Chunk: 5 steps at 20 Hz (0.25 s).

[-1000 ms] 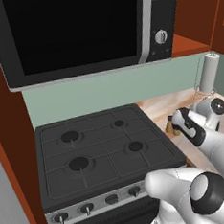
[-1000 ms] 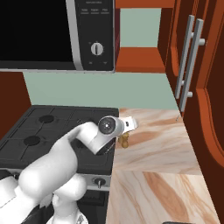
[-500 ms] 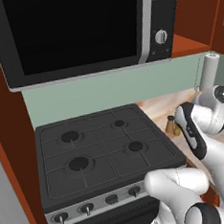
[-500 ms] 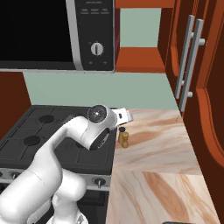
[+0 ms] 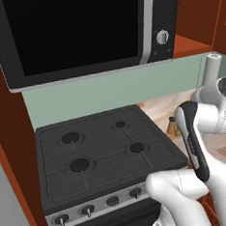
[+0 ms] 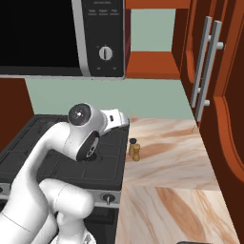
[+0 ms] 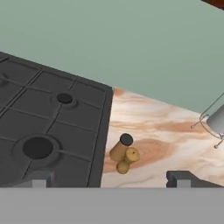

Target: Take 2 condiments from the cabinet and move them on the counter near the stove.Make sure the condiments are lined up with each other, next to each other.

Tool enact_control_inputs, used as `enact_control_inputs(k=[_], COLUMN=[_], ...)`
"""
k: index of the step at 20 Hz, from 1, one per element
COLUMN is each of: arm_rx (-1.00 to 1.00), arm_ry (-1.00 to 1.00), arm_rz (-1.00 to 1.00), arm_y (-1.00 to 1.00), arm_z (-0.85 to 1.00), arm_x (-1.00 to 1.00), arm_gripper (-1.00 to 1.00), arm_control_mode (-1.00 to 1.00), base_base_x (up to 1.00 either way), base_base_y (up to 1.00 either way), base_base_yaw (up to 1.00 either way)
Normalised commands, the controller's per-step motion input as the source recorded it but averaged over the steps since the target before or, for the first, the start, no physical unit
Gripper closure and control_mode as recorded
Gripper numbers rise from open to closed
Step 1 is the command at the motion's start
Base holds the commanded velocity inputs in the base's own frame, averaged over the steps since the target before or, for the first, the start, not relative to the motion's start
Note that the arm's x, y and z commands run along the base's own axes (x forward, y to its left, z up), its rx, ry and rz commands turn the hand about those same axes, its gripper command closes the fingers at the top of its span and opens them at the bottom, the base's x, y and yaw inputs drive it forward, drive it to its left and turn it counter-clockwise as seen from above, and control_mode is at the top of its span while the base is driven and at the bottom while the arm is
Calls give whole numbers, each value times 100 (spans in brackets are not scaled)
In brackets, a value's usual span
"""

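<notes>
My gripper (image 7: pixel 107 179) hangs wide open and holds nothing; both shakers (image 7: pixel 124 154) stand upright and touching on the counter (image 6: pixel 167 157), at its left edge just beside the stove (image 6: pixel 28 147); side by side like this, they look placed as asked.

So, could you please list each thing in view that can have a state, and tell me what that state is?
Light-brown wooden shaker with black cap: upright on the marble counter, beside the stove.
Light-brown wooden shaker with tan top: upright, right against the black-capped one.
Hand: open, holding nothing, above the shakers.
Black four-burner stove: no flames.
Red-brown cabinet door with silver bar handles: cannot tell whether shut.
</notes>
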Motion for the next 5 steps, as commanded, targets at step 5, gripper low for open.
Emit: enact_control_inputs(k=[5], arm_rx=[5], arm_ry=[9], arm_rz=[0], arm_y=[51], arm_z=[47], arm_x=[-55], arm_gripper=[-100], arm_control_mode=[-100], base_base_x=[0], base_base_y=[0], base_base_yaw=[0])
